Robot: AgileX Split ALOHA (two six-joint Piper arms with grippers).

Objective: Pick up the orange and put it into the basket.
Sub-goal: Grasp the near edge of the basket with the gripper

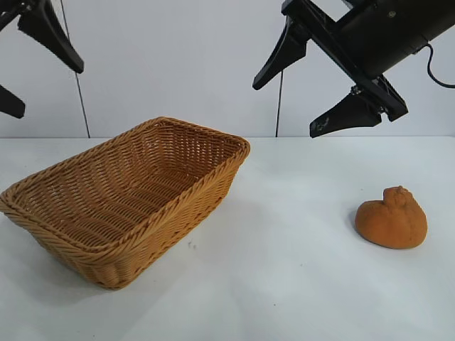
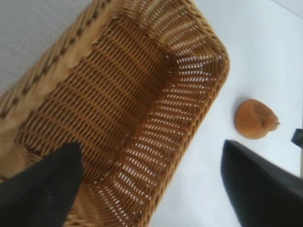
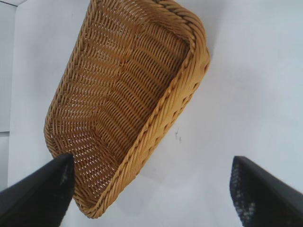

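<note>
Knobby brownish-orange orange [image 1: 392, 218] sits well right of the tan woven wicker basket [image 1: 213, 186], missing from right wrist view; left gripper [image 1: 32, 60] and right gripper [image 1: 298, 92] gape empty above.

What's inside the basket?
Nothing. The basket shows only its woven bottom. The left wrist view's fingers cover one corner of it. The orange sits outside on the table.
</note>
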